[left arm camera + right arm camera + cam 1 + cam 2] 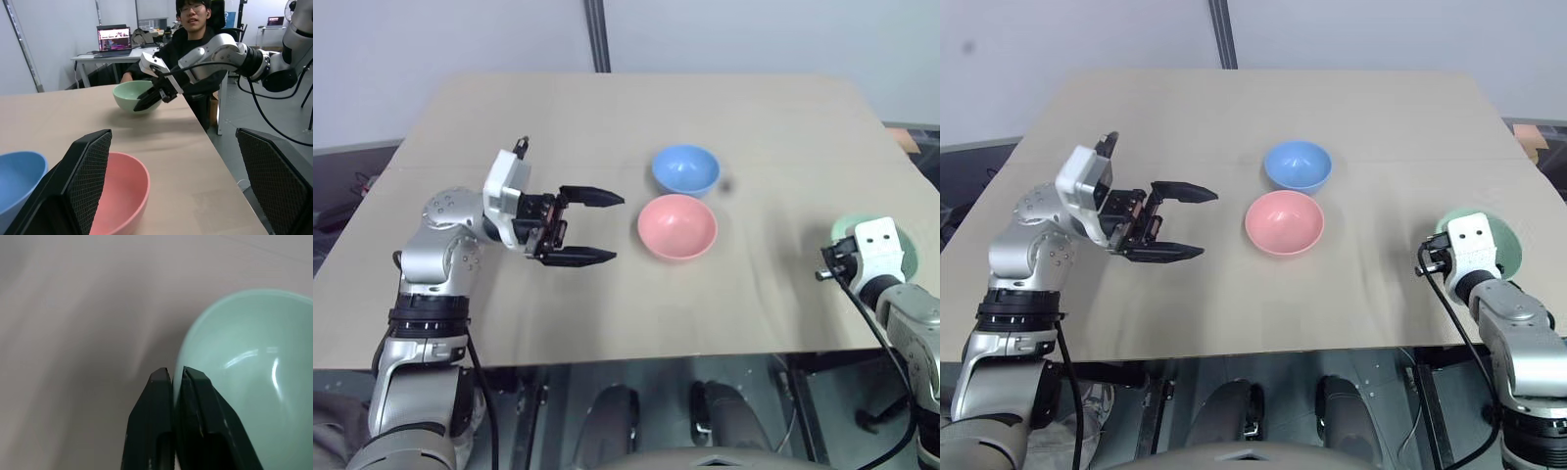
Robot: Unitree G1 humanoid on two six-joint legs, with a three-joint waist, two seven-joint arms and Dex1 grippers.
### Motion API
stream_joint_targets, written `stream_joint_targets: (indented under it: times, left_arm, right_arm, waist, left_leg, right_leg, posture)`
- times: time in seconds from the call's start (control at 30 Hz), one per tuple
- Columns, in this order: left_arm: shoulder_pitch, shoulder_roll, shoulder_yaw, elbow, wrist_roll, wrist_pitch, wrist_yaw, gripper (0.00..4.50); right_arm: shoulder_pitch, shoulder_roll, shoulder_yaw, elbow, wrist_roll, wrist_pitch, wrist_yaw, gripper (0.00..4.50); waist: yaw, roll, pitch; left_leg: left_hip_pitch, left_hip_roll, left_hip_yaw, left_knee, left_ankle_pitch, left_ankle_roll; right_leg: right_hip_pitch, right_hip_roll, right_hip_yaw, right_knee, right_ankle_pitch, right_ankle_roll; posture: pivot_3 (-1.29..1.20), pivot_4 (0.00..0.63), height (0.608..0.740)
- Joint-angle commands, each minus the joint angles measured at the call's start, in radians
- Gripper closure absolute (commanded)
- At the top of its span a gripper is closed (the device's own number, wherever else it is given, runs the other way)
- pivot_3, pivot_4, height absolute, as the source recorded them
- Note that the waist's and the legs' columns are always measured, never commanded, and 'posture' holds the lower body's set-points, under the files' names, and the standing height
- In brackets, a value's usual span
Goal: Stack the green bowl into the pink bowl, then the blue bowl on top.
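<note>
While the right gripper [177, 374] is pinching the rim of the green bowl [254, 362] near the table's [607, 127] right edge, nothing is stacking yet: pink bowl [676, 226] and blue bowl [685, 169] are sitting empty mid-table, touching, and the left gripper [603, 226] is hovering with fingers apart

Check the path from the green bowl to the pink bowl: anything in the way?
Nothing visible. The right gripper is shut on the green bowl's rim, and only bare table lies between it and the pink bowl. The blue bowl sits behind the pink one, off that line.
</note>
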Motion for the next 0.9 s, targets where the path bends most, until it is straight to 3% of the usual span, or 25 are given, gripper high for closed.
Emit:
stream_joint_targets:
  times: [0.03,0.23,0.43,0.63,0.87,0.9]
  left_arm:
    - [0.004,-0.008,0.039,-0.032,-0.011,0.009,0.061,0.18]
    - [0.054,-0.018,0.064,0.002,0.039,-0.039,0.153,0.18]
    - [0.099,-0.008,0.087,0.037,0.074,-0.071,0.196,0.18]
    - [0.134,-0.005,0.105,0.011,0.071,-0.073,0.224,0.18]
    - [0.161,0.0,0.116,-0.017,0.065,-0.066,0.245,0.18]
    - [0.166,-0.001,0.116,-0.026,0.062,-0.063,0.249,0.18]
  right_arm:
    - [-0.009,-0.037,0.028,-0.029,-0.016,-0.102,0.044,4.47]
    - [-0.112,-0.032,0.201,-0.159,0.075,-0.311,0.254,4.47]
    - [-0.316,0.024,0.425,-0.016,0.009,-0.409,0.327,4.47]
    - [-0.44,0.082,0.548,0.206,-0.053,-0.524,0.41,4.47]
    - [-0.441,0.107,0.61,0.193,-0.043,-0.498,0.491,4.47]
    - [-0.442,0.108,0.612,0.203,-0.057,-0.5,0.485,4.12]
  waist:
    - [0.0,0.0,0.0]
    - [-0.022,0.0,0.0]
    - [-0.023,-0.001,0.0]
    - [-0.019,-0.001,0.0]
    - [-0.022,-0.001,0.0]
    - [-0.021,-0.001,0.0]
  left_leg:
    - [0.0,0.0,0.0,0.0,0.0,0.0]
    - [0.0,0.001,-0.001,0.0,0.0,0.0]
    - [0.0,0.001,-0.001,0.0,0.0,0.0]
    - [-0.001,0.001,-0.001,0.0,0.0,0.0]
    - [-0.003,0.001,0.0,0.0,0.0,0.0]
    - [-0.003,0.001,0.0,0.0,0.0,0.0]
  right_leg:
    - [0.0,0.0,0.0,0.0,0.0,0.0]
    - [0.0,0.001,0.0,0.0,0.002,0.003]
    - [0.0,0.0,-0.001,0.0,0.001,0.001]
    - [0.0,0.0,-0.002,0.0,0.003,-0.003]
    - [-0.002,-0.001,-0.002,-0.001,0.004,-0.001]
    - [-0.002,-0.001,-0.002,-0.001,0.004,-0.001]
  posture:
    - [0.0,0.15,0.74]
    - [0.0,0.15,0.74]
    - [0.0,0.15,0.74]
    - [0.0,0.15,0.74]
    - [0.0,0.15,0.74]
    - [0.0,0.15,0.74]
